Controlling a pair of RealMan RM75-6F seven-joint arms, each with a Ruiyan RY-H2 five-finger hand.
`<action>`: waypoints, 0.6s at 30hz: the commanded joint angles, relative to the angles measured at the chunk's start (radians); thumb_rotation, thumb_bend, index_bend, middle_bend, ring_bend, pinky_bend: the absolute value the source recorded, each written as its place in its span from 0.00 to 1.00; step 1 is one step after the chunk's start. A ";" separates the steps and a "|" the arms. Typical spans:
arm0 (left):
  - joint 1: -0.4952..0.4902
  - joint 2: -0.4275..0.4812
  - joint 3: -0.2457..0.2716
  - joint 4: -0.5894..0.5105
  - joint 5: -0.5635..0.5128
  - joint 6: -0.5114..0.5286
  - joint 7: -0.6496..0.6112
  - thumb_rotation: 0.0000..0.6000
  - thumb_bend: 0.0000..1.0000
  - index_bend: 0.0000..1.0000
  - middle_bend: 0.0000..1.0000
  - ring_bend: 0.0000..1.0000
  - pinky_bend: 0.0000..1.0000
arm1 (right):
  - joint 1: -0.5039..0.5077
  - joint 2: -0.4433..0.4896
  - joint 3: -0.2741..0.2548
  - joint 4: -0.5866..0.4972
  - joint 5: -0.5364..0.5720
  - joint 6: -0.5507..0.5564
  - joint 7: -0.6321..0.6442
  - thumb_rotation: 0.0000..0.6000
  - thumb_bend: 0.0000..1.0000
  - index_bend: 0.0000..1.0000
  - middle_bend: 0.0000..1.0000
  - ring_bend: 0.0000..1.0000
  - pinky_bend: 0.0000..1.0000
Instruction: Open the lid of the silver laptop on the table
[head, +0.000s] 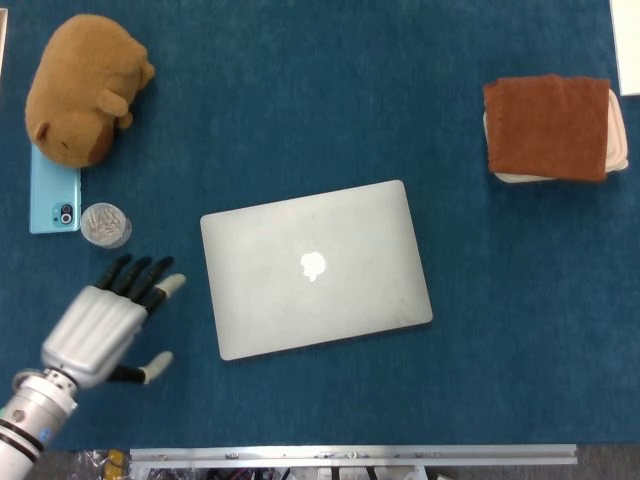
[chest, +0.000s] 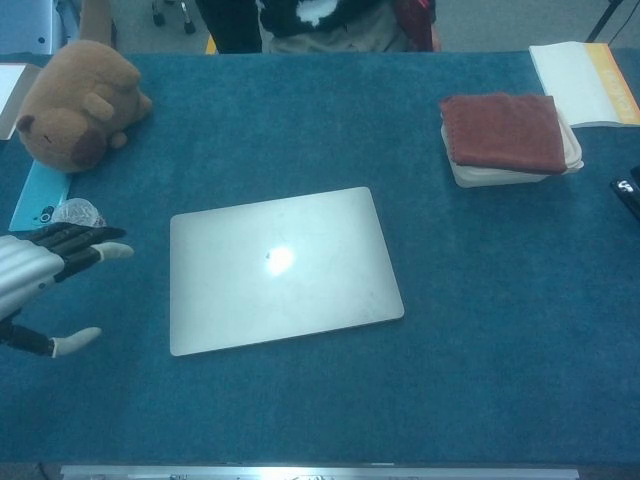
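Note:
A silver laptop (head: 315, 267) (chest: 278, 267) lies shut in the middle of the blue table, its logo facing up. My left hand (head: 108, 319) (chest: 38, 272) hovers open just left of the laptop's left edge, its fingers stretched toward the laptop and its thumb spread wide. It holds nothing and stands apart from the laptop. My right hand shows in neither view.
A brown plush toy (head: 82, 88) sits at the far left, with a turquoise phone (head: 53, 199) and a small clear jar (head: 104, 224) beside it. A rust-red cloth on a white container (head: 555, 127) stands at the far right. A book (chest: 585, 83) lies at the back right corner.

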 joint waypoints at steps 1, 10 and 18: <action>-0.004 -0.036 0.008 -0.017 -0.027 -0.026 0.043 0.62 0.30 0.00 0.00 0.00 0.00 | 0.002 -0.004 -0.001 0.008 0.002 -0.001 0.008 1.00 0.30 0.13 0.15 0.08 0.09; -0.022 -0.161 -0.001 0.008 -0.074 -0.061 0.135 0.89 0.29 0.00 0.00 0.00 0.00 | 0.001 -0.003 -0.002 0.031 0.009 0.004 0.038 1.00 0.30 0.13 0.15 0.08 0.09; -0.043 -0.248 -0.003 0.069 -0.033 -0.060 0.110 0.90 0.30 0.00 0.00 0.00 0.00 | -0.006 0.000 -0.006 0.043 0.015 0.011 0.057 1.00 0.30 0.13 0.15 0.08 0.09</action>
